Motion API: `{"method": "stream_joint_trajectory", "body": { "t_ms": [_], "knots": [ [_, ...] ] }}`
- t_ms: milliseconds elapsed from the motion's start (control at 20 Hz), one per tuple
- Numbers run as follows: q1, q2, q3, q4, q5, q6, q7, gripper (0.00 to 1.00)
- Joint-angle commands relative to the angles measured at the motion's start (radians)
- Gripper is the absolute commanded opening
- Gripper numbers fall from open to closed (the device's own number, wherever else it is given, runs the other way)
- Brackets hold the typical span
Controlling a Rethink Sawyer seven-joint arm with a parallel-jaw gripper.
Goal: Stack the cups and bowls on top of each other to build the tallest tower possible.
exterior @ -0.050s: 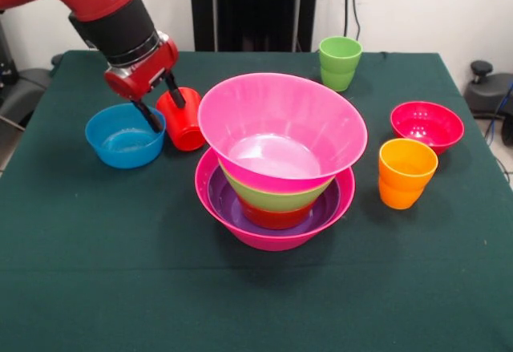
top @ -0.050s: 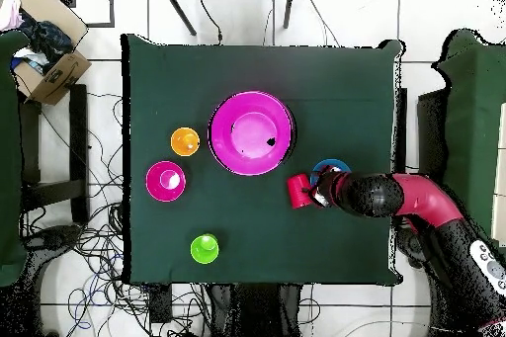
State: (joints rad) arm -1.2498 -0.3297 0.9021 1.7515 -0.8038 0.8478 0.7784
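The tower (exterior @ -0.050s: 275,208) stands mid-table: a large hot-pink bowl at the base holds a purple, an orange-red and a lime green bowl, with a second hot-pink bowl (exterior @ -0.050s: 280,131) tilted on top. In the overhead view the tower (top @ -0.050s: 252,133) shows as one pink disc. My gripper (exterior @ -0.050s: 164,111) is open at the red cup (exterior @ -0.050s: 184,121), which is tilted between the tower and the blue bowl (exterior @ -0.050s: 126,137). Overhead, the gripper (top @ -0.050s: 314,195) is at the red cup (top @ -0.050s: 296,191) beside the half-hidden blue bowl (top @ -0.050s: 330,166).
A lime green cup (exterior @ -0.050s: 340,62) stands at the far edge, also seen overhead (top @ -0.050s: 205,248). A crimson bowl (exterior @ -0.050s: 426,126) and an orange cup (exterior @ -0.050s: 405,172) stand to the right of the tower. Overhead, a cardboard box (top @ -0.050s: 49,66) sits off the table.
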Motion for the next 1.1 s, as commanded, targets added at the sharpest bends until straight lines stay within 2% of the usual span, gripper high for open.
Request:
{"method": "stream_joint_trajectory", "body": {
  "t_ms": [50,450,800,900,1100],
  "knots": [
    [0.018,0.046,-0.026,-0.097,-0.089,0.049,-0.349,1.00],
    [0.033,0.032,-0.038,-0.114,-0.113,0.021,-0.323,1.00],
    [0.053,-0.028,-0.066,-0.102,-0.165,-0.039,-0.222,1.00],
    [0.069,-0.059,-0.080,-0.102,-0.180,-0.025,-0.202,1.00],
    [0.072,-0.069,-0.082,-0.108,-0.184,-0.003,-0.220,1.00]
  ]
}}
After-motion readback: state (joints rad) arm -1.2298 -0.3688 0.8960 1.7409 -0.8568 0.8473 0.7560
